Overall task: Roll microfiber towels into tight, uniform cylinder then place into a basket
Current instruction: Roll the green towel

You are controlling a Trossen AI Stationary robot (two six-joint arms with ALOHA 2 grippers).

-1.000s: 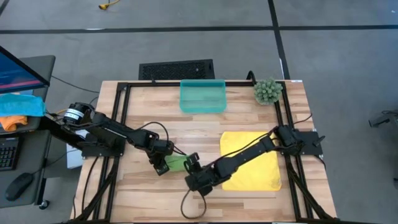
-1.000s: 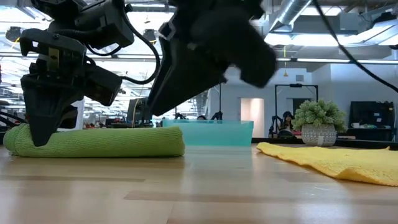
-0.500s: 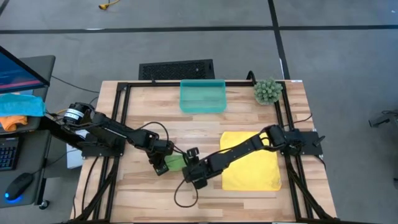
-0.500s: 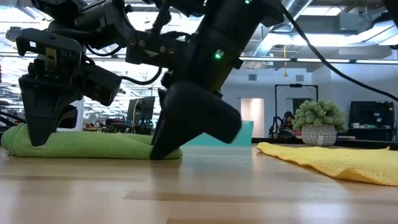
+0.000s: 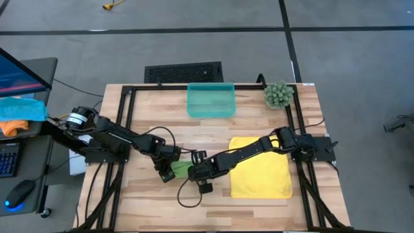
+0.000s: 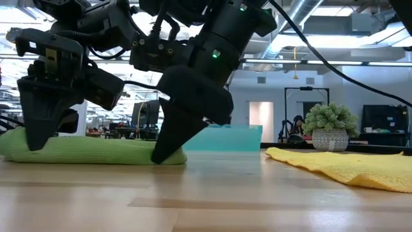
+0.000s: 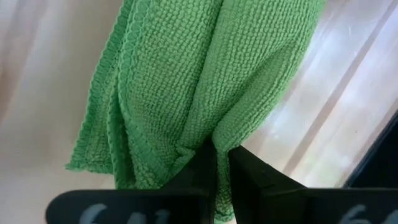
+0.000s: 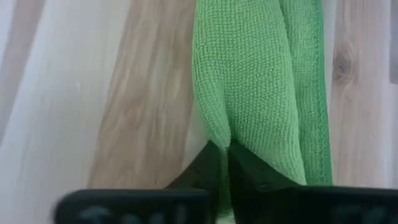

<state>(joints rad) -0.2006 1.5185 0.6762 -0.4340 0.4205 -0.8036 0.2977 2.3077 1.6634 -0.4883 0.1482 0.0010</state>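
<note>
The light green towel (image 5: 180, 169) lies as a loose roll on the table (image 6: 96, 149), left of centre. My left gripper (image 5: 169, 171) is shut on its left end (image 6: 26, 143). My right gripper (image 5: 195, 172) is shut on its right end (image 6: 172, 154). The bright yellow towel (image 5: 262, 167) lies flat on the table's right half, partly under my right arm. The teal basket (image 5: 211, 99) stands at the far edge's middle, with neither towel in it. My left gripper pinches a bunched fold of the green towel's left end (image 7: 198, 144) between its two shut fingers, pointing down from above. The roll lies on the table. My right gripper pinches a fold at the green towel's right end (image 8: 219, 134) between its two shut fingers, slanting down from the table's right and near side. That end rests on the table.
A small potted plant (image 5: 278, 94) stands at the far right corner. A black grille panel (image 5: 183, 71) lies on the floor beyond the far edge. Bare wood shows between the basket and the towels (image 5: 194, 133).
My right gripper has come down onto the green roll's right end. The roll stays lying on the table. My left gripper has kept still on the left end.
</note>
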